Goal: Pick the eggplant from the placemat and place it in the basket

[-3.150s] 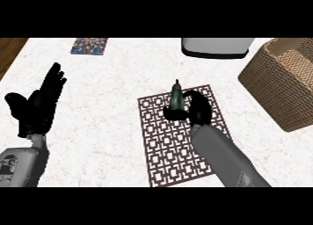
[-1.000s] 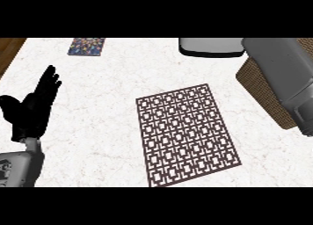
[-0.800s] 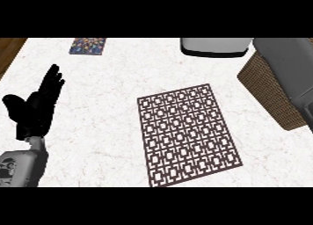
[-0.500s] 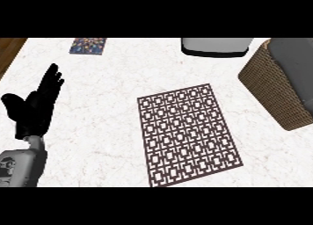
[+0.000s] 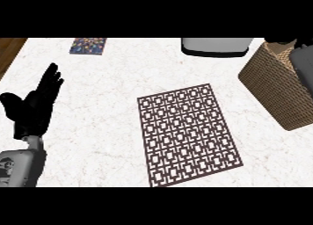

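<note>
The eggplant cannot be seen anywhere in the head view: nothing lies on the placemat [image 5: 188, 134], and whether the eggplant is inside the basket [image 5: 276, 83] or held above it cannot be told. The placemat is a dark brown rectangle with a cut-out lattice pattern, laid flat on the white marbled counter [image 5: 114, 79] and turned slightly askew. The basket is a brown woven one standing at the right edge of the view, well apart from the placemat's right side; only its left wall and part of its rim are shown.

A grey, rounded container [image 5: 216, 45] is seen at the top, just left of the basket's far corner. A small, colourfully printed flat item [image 5: 88, 45] lies at the top left (its pattern is too small to make out). A strip of wooden floor [image 5: 2, 55] is visible beyond the counter's left edge.

The right forearm [image 5: 308, 66] is stretched over the basket, covering much of its opening; a dark shape is seen at the arm's far end, but the right hand's fingers cannot be made out. The left hand [image 5: 32, 107] is shown at the left, fingers straight and pointing up, resting and holding nothing.
</note>
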Available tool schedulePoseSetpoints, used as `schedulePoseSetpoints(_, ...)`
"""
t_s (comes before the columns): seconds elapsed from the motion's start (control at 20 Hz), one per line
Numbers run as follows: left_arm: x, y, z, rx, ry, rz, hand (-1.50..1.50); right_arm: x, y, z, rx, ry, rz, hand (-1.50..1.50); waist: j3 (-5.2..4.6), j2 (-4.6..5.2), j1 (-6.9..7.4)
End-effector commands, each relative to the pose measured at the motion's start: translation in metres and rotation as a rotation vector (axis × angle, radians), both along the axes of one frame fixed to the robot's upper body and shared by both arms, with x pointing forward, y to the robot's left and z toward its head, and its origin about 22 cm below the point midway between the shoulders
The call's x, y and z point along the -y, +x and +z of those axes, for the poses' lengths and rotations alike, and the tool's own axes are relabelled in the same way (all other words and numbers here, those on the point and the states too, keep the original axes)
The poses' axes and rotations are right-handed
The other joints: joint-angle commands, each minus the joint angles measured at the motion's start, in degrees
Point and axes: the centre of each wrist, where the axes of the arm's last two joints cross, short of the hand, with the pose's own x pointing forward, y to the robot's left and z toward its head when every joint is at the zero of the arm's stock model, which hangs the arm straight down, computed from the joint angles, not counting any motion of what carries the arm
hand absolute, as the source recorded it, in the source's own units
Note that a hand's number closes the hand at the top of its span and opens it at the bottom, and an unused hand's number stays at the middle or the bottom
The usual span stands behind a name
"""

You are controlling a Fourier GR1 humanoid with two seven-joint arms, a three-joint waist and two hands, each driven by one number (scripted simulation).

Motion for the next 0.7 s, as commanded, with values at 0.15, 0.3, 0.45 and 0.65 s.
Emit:
schedulePoseSetpoints(0.15, -0.006, 0.003, -0.005, -0.007, 0.000, 0.001, 0.00, 0.025, -0.014, -0.025, 0.032, 0.045, 0.017, 1.50, 0.00, -0.12, -0.38)
schedulePoseSetpoints(0.3, 0.004, 0.001, -0.004, 0.005, 0.015, -0.015, 0.00, 0.061, -0.026, -0.023, -0.276, -0.566, 0.079, 1.50, -0.46, -0.07, 0.63)
schedulePoseSetpoints(0.45, 0.003, 0.002, -0.008, 0.002, -0.005, -0.026, 0.00, 0.064, -0.021, -0.002, -0.323, -0.682, 0.054, 1.50, -0.26, 0.20, 1.08)
schedulePoseSetpoints(0.65, 0.011, 0.003, -0.002, -0.008, -0.001, -0.029, 0.00, 0.049, -0.011, 0.015, -0.366, -0.756, 0.042, 1.50, -0.07, 0.22, 1.19)
